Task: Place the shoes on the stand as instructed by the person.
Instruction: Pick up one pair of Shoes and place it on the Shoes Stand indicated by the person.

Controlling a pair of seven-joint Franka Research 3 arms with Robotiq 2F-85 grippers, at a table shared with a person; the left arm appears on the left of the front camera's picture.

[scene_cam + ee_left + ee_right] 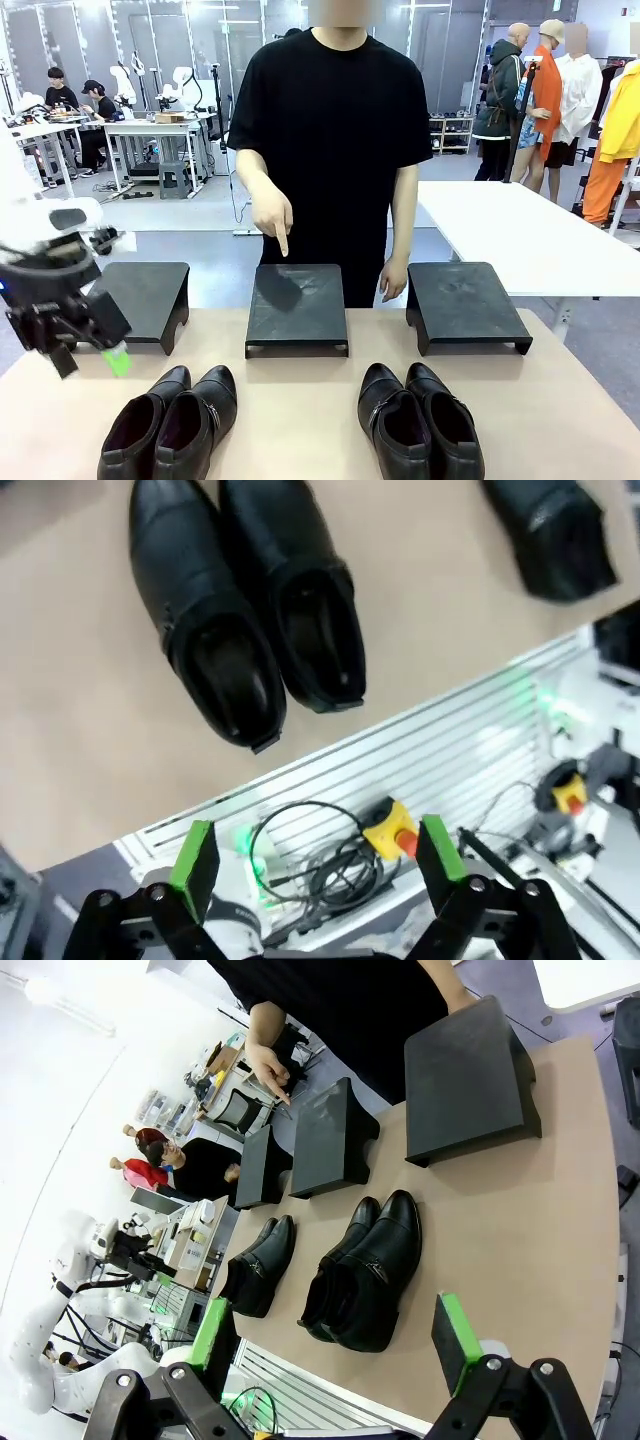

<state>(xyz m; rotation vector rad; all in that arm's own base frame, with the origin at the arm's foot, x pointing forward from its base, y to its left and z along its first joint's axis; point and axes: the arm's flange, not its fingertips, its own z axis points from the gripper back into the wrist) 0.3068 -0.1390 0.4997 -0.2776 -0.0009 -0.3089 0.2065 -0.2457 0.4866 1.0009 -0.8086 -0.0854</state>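
Two pairs of glossy black shoes stand at the table's near edge: the left pair (170, 420) (245, 610) (258, 1265) and the right pair (420, 420) (365, 1270), with one shoe of the right pair (560, 530) also in the left wrist view's corner. Three black stands sit behind them: left (150, 300), middle (297, 308) (333, 1135) and right (465, 303) (470, 1080). The person's hand (272, 215) (268, 1060) points an index finger down at the middle stand. My left gripper (90, 358) (318, 855) hangs open beside and above the left pair. My right gripper (335, 1340) is open, above the table's near edge.
The person's other hand (393, 280) rests between the middle and right stands. Below the table's near edge lie cables and a yellow emergency button (390, 830). A white table (520, 230) stands behind at the right. Bare tabletop lies between the two pairs.
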